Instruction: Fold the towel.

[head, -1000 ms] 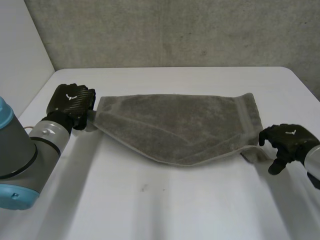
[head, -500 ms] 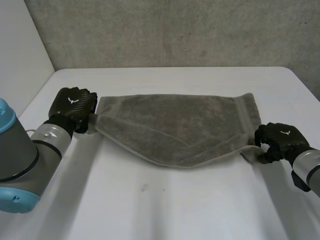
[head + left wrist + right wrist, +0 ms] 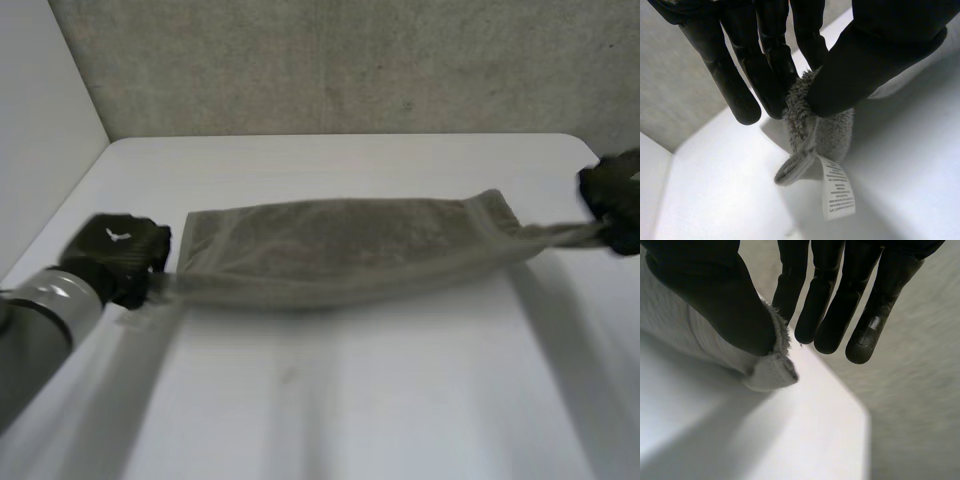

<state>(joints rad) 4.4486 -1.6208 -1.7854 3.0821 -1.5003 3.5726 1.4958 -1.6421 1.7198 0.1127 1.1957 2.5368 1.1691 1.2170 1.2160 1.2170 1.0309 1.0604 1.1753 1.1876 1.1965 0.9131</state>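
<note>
towel [image 3: 340,250] is stretched between both hands at mid-table [image 3: 350,400]. left hand [image 3: 115,255] pinches one corner (the labelled one) between thumb and fingers; right hand [image 3: 612,195] pinches the opposite corner likewise. move both corners level, with equal tension, so edges align.

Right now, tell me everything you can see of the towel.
The towel is grey terry cloth with a hemmed band near its right end, seemingly doubled over lengthwise and stretched between the hands. The left hand pinches its left corner, where a white care label hangs; the right hand pinches the twisted right corner. Its middle sags towards the table.
</note>
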